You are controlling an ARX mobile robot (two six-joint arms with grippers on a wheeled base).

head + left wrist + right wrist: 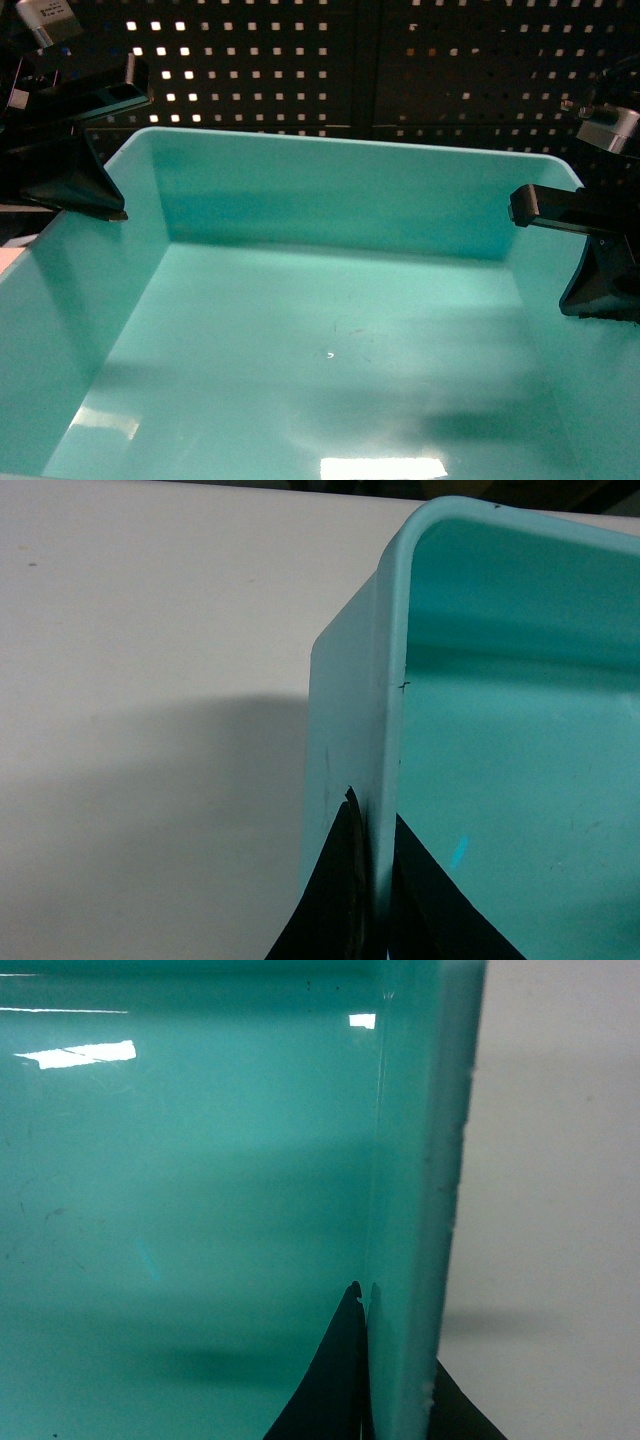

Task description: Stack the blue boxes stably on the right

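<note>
Smooth turquoise tub (pixel 330 340) (glossy plastic) pinched by both hands.

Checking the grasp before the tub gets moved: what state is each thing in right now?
turquoise tub: empty, upright, gripped on both side walls.
left gripper: shut on the tub's left wall, one finger inside, one outside.
right gripper: shut on the tub's right wall likewise.
</note>
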